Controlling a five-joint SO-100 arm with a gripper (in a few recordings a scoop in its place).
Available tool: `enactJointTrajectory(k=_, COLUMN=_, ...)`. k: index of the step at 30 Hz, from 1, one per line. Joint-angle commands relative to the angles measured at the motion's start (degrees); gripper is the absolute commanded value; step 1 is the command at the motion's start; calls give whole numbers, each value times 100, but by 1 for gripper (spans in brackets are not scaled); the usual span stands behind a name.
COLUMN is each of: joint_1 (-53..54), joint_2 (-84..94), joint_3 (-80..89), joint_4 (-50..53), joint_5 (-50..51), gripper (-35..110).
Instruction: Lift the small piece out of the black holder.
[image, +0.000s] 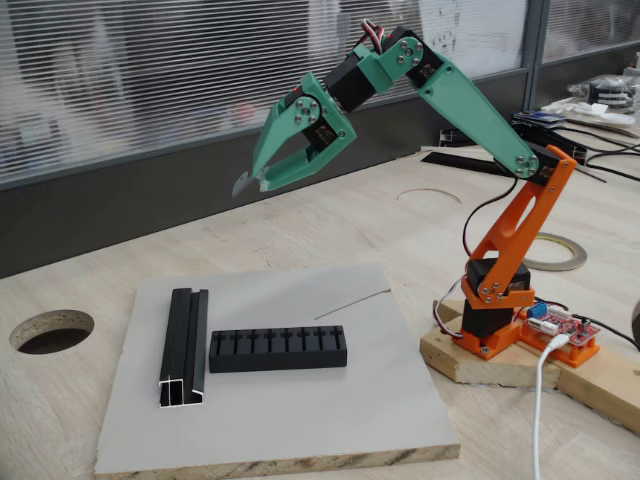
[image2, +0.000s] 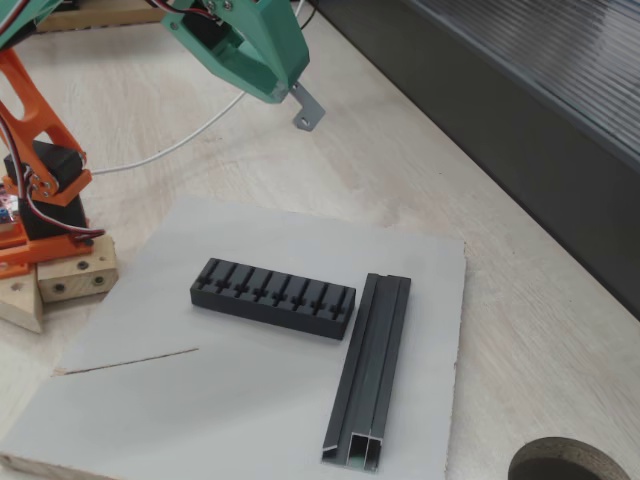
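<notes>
— Currently: gripper (image: 262, 183)?
— Clamped on the small piece (image2: 307, 108), raised well above the black holder (image: 278, 349) on the grey board (image: 270, 420).
— Step?
— Lift looks done; next, hold steady.

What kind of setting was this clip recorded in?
Likely an office or lab workbench used as a maker space: a raw plywood table with cable holes, a ribbed translucent partition behind it, and loose cables and a tape roll by the arm's wooden base.
</notes>
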Motion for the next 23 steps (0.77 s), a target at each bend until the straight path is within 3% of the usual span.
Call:
enactJointTrajectory(k=1, joint_1=0, joint_2=149, joint_3=-70, joint_4=-9, joint_5=9, gripper=6)
enactJointTrajectory(k=23, joint_1=0, joint_2=53, joint_3=-44, joint_4=-18, joint_5=9, gripper=6)
